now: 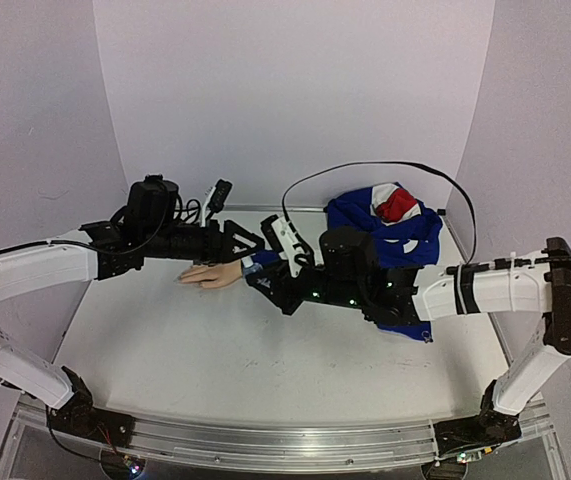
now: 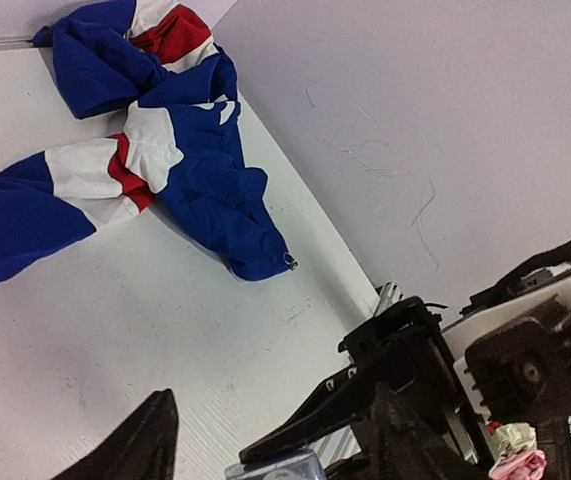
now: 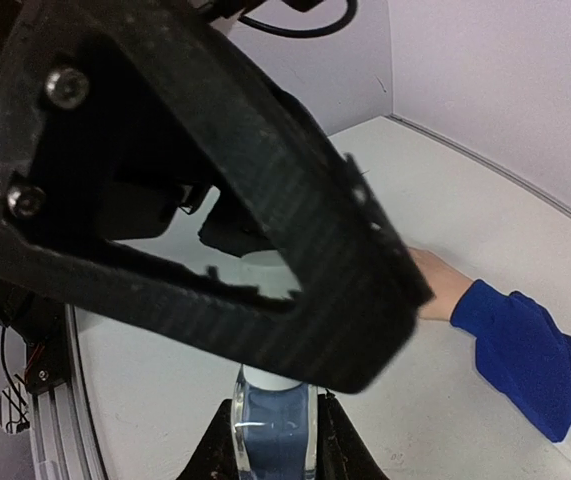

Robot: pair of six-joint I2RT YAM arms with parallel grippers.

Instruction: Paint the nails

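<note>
Right wrist: right claw (image 3: 275,448) grips bottle (image 3: 275,420); left claw (image 2: 275,410) wide by its cap (image 3: 265,275); hand (image 3: 435,290) at 3 o'clock.

We find the left arm (image 1: 35,272) extended from the left side toward the centre, the left hand (image 1: 245,243) pointing rightward with its fingers (image 2: 150,445) standing apart. The right arm (image 1: 495,290) stretches leftward at a low angle. The right hand (image 1: 265,278) is clamped on a small clear bottle (image 3: 273,432), close by the left hand.
</note>
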